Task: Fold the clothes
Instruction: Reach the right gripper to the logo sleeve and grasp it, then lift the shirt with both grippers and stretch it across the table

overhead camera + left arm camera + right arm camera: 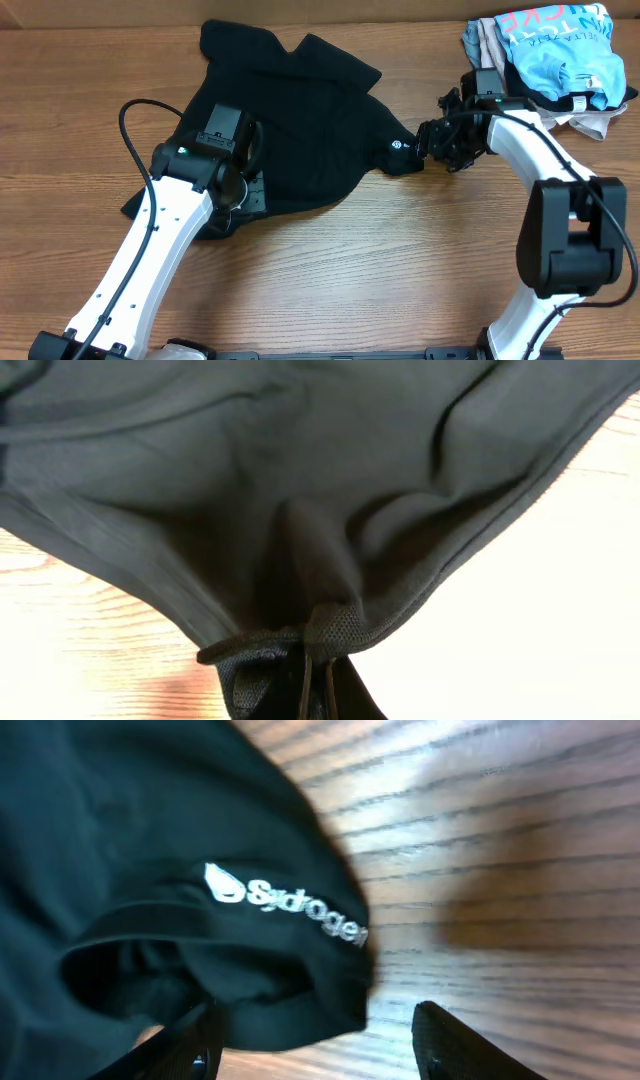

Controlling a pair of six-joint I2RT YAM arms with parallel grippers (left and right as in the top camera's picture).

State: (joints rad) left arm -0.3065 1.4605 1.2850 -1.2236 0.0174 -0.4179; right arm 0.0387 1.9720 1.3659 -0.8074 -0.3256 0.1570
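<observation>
No fold is made yet: the black T-shirt (300, 120) lies rumpled at upper centre, pinched in the left claw (313, 670); the right claw (320, 1048) stands open about the sleeve (280, 920).

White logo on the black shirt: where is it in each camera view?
Overhead: white logo on the black shirt, at the edge beside the right gripper.
Left wrist: not in view.
Right wrist: white logo at centre.
Shared landmark: the black shirt on the wooden table.
</observation>
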